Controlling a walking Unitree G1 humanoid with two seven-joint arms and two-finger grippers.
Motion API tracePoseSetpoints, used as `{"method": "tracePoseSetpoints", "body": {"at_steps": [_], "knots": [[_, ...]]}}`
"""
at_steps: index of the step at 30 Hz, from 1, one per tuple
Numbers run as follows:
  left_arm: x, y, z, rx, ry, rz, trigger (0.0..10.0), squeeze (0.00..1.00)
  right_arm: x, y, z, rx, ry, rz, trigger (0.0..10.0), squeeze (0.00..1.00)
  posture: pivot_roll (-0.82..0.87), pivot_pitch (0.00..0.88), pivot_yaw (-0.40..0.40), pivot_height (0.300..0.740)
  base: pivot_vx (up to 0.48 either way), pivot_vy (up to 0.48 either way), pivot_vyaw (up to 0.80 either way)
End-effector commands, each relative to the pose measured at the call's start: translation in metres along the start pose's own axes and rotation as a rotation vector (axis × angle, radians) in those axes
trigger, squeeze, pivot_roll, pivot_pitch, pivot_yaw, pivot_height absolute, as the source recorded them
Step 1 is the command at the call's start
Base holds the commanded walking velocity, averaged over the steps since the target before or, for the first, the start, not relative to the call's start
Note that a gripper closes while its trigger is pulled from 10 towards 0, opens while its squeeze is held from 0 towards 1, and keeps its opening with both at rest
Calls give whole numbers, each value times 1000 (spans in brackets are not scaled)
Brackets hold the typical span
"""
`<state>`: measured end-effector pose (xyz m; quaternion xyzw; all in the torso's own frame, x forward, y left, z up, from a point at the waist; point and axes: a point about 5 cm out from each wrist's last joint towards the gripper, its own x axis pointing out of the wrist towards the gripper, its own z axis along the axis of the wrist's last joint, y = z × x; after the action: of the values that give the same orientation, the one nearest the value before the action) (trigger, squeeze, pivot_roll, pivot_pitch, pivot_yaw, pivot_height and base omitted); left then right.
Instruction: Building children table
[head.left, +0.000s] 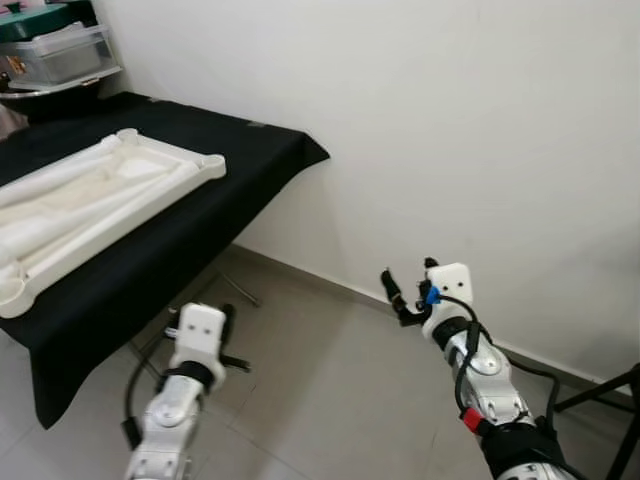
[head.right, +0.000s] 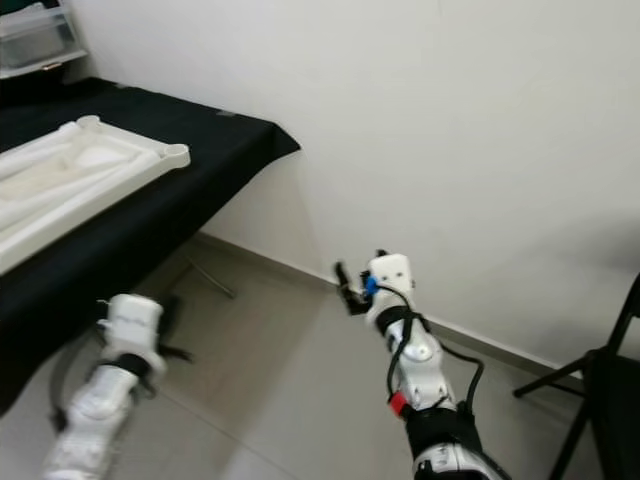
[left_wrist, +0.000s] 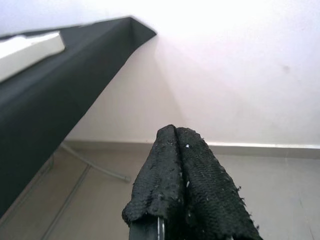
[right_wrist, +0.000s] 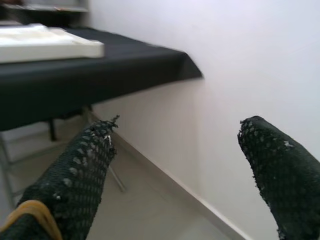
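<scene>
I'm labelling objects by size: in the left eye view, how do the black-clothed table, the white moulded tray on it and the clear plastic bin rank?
1. Black-clothed table, largest.
2. White moulded tray.
3. Clear plastic bin, smallest, though it sits farthest away and is cut off by the frame.

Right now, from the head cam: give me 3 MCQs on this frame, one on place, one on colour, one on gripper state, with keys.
1. Where does the white moulded tray lie?
A. on the floor
B. on the black-draped table
C. leaning on the wall

2. What colour is the cloth over the table?
A. black
B. red
C. white

3. How do the two grippers stand?
A. both open
B. left open, right shut
C. left shut, right open

Key:
1 B, the tray rests flat on the tabletop.
2 A, the drape is black down to its hanging edge.
3 C, the left gripper has its fingers pressed together, while the right gripper shows a wide gap with nothing between.
</scene>
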<state>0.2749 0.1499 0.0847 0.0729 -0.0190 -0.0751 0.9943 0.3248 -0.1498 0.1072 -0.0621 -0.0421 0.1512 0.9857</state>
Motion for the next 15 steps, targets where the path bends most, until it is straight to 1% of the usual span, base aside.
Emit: {"method": "tracePoseSetpoints", "body": {"at_steps": [1,2,3,5,6,7,8,11,12,13,15], "knots": [[-7,14,9,34,-25,82,10000,0,-6,-4,0,-14,1,-5,10000,1000,-84,22,12,740,0,0,0],[-7,14,9,34,-25,82,10000,0,-6,-4,0,-14,1,-5,10000,1000,-84,22,12,740,0,0,0],[-10,15,12,32,-32,102,10000,0,-7,-5,1,-6,-4,-8,10000,1000,-84,22,12,740,0,0,0],[-24,14,7,-5,-4,141,10000,0,-14,-7,-1,-5,5,-11,10000,1000,-75,67,11,740,0,0,0],[-24,14,7,-5,-4,141,10000,0,-14,-7,-1,-5,5,-11,10000,1000,-75,67,11,740,0,0,0],[-29,13,6,-21,12,151,10000,0,-18,-6,-3,-1,13,-6,10000,1000,-72,72,9,740,0,0,0],[-31,12,6,-43,17,154,10000,0,-20,-6,-3,6,19,-2,10000,1000,-56,83,-4,740,0,0,0],[-28,15,8,-62,20,154,10000,0,-22,-6,1,16,25,-7,10000,1000,-60,97,-4,740,0,0,0],[-25,18,9,-70,22,175,10000,0,-20,-6,3,16,24,-8,10000,1000,-62,106,-4,740,0,0,0],[-25,18,9,-70,22,175,10000,0,-20,-6,3,16,24,-8,10000,1000,-62,106,-4,740,0,0,0],[-24,23,13,-63,27,218,10000,0,-20,-1,8,5,14,19,10000,1000,-61,109,-5,740,0,0,0]]}}
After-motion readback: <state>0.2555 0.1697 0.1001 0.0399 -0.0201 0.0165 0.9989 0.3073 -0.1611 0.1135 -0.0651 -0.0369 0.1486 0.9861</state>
